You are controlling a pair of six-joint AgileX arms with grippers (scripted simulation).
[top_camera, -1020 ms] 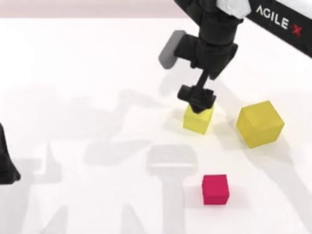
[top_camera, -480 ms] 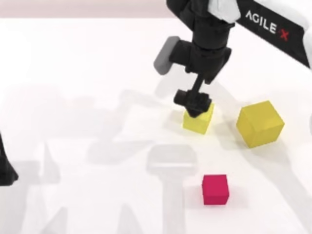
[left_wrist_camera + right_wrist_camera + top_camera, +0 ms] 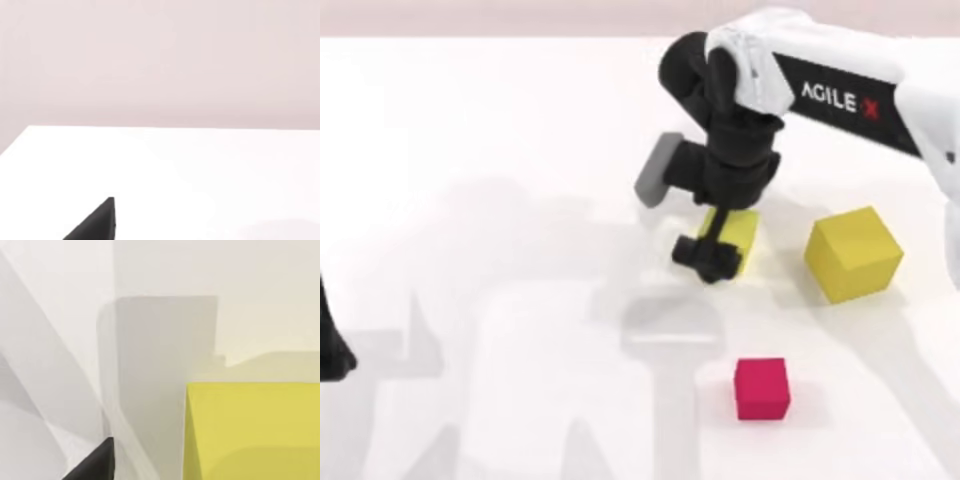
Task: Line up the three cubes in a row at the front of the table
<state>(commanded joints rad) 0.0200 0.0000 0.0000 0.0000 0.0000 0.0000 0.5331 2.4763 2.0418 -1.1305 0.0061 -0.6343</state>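
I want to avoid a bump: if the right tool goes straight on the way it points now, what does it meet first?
Probably the smaller yellow cube: the right tool points down at its front-left edge. If it passes beside, the table comes next. Depth is unclear.

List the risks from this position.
The right gripper sits low at the smaller yellow cube, partly hiding it, so a grip may be off-centre and the cube could slip or twist. The largest yellow cube stands close beside it and might get knocked. The left arm is parked at the table's left edge.
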